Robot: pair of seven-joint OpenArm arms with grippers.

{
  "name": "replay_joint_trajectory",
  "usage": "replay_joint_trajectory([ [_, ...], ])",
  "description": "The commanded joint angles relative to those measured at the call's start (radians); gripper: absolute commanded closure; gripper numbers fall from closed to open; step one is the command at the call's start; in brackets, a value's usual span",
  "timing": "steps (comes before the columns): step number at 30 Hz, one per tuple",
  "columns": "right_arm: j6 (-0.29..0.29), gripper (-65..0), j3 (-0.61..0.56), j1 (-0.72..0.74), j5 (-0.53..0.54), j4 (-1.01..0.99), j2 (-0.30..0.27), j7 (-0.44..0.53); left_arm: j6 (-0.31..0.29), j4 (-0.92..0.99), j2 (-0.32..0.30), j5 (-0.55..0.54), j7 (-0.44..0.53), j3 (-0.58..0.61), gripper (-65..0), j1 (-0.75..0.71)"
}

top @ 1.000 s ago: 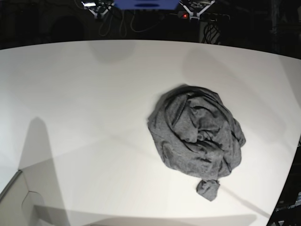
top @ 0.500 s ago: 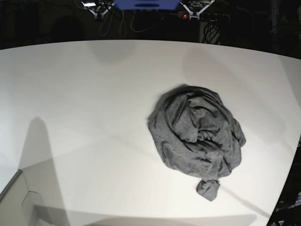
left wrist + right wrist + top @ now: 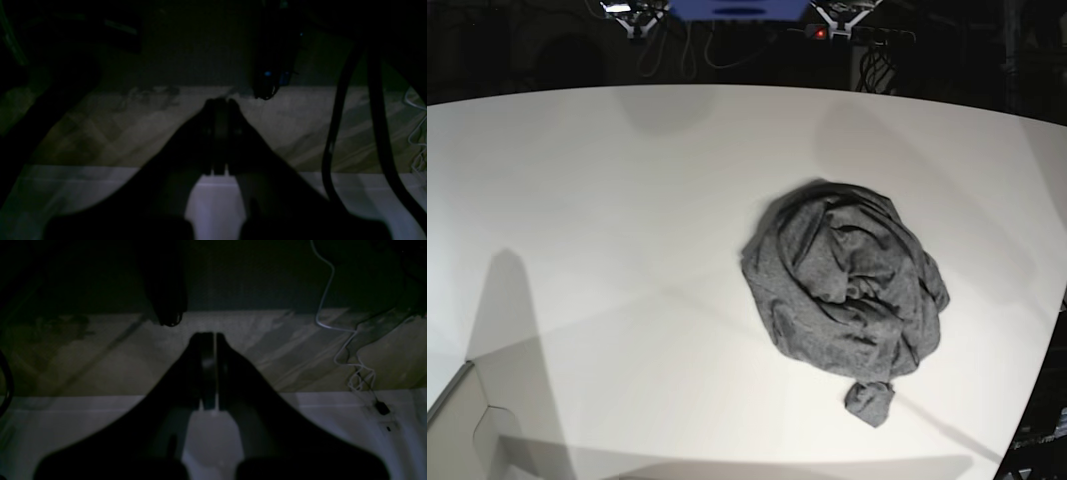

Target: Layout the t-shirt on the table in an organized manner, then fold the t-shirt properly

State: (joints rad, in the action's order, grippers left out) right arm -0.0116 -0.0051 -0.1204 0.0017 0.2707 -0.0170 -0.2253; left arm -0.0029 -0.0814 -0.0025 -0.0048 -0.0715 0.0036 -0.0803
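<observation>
The t-shirt (image 3: 842, 290), dark heathered grey, lies crumpled in a rounded heap right of centre on the white table (image 3: 607, 220), with a small knot of cloth sticking out at its lower end. The tips of both arms show at the top edge of the base view. In the dim left wrist view my left gripper (image 3: 218, 101) is shut, fingers pressed together with nothing between them. My right gripper (image 3: 207, 335) is likewise shut and empty in the right wrist view. Both wrist views look over a dark floor, not the shirt.
Stands and cables (image 3: 827, 25) sit in the dark beyond the table's far edge. A grey box corner (image 3: 457, 420) pokes in at the lower left. The table's curved edge (image 3: 1042, 390) runs down the right side, close to the shirt. Thin white cables (image 3: 353, 373) lie on the floor.
</observation>
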Motion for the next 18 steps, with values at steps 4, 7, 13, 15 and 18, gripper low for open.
replay_joint_trajectory([
  [4,0.015,0.0,-0.002,-0.008,0.007,0.003,-0.004,-0.006,0.007,-0.002,0.0,-0.002,-0.001,-0.001,0.0,-0.008],
  [7,0.015,0.0,-0.002,-0.008,0.007,0.003,-0.004,-0.006,0.007,-0.002,0.0,-0.002,-0.001,-0.001,0.0,-0.008],
  [13,0.015,0.0,-0.002,-0.034,0.007,0.003,-0.005,0.043,0.004,-0.024,-0.001,-0.002,0.011,-0.001,0.0,-0.032],
  [15,0.015,0.0,-0.002,-0.051,0.007,0.003,-0.018,0.077,0.004,-0.071,-0.021,-0.002,0.028,-0.003,0.0,-0.066],
  [18,0.015,0.0,-0.002,-0.086,0.007,0.003,-0.027,0.112,0.002,-0.154,-0.037,-0.004,0.029,-0.003,0.0,-0.125],
])
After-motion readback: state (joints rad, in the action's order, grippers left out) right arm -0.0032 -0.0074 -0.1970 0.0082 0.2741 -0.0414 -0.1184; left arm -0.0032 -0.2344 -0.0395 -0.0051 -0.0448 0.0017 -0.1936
